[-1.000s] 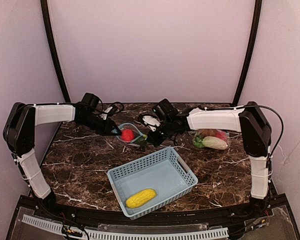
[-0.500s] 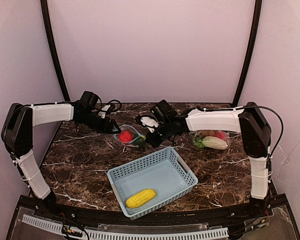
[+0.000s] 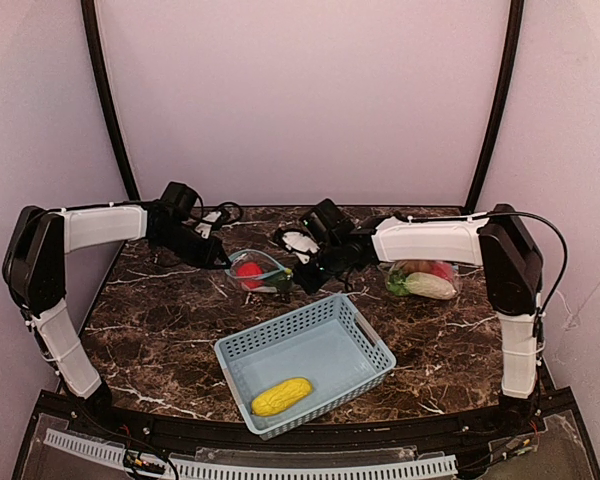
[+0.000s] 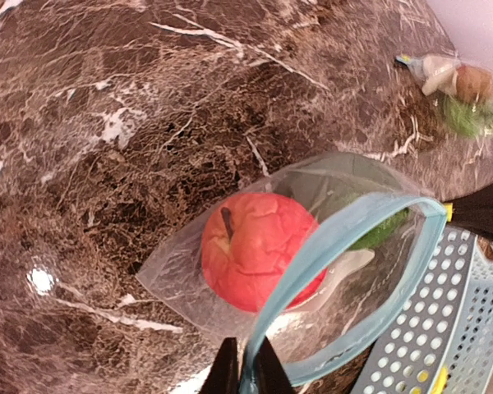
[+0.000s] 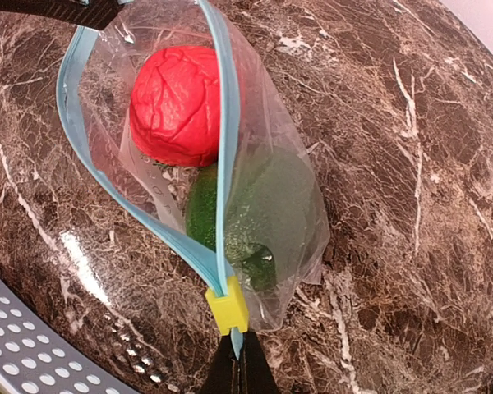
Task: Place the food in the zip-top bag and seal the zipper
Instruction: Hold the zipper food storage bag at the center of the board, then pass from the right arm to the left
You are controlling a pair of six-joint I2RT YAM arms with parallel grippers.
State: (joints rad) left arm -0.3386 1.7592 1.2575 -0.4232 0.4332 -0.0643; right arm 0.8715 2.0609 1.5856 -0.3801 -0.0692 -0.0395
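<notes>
The clear zip-top bag (image 3: pixel 262 268) lies mid-table with its blue zipper (image 4: pixel 337 238) parted and its mouth open. Inside are the red apple (image 4: pixel 259 249) (image 5: pixel 177 103) and a dark green round fruit (image 5: pixel 230 217). My left gripper (image 4: pixel 246 341) (image 3: pixel 223 262) is shut on the zipper's left end. My right gripper (image 5: pixel 240 338) (image 3: pixel 298 282) is shut on the zipper's tab, just behind the yellow slider (image 5: pixel 228 310). The yellow corn (image 3: pixel 281 396) lies in the light blue basket (image 3: pixel 372 345).
The basket stands just in front of the bag, its perforated wall (image 4: pixel 444 328) close to both grippers. A second clear bag (image 3: pixel 423 280) with white, brown and green food inside lies at the right. Cables sit at the front edge and by the right wall.
The left gripper drew back a little to the left and now pinches the zipper end. The bag slid slightly left and its mouth stands wider. The right gripper kept its hold.
</notes>
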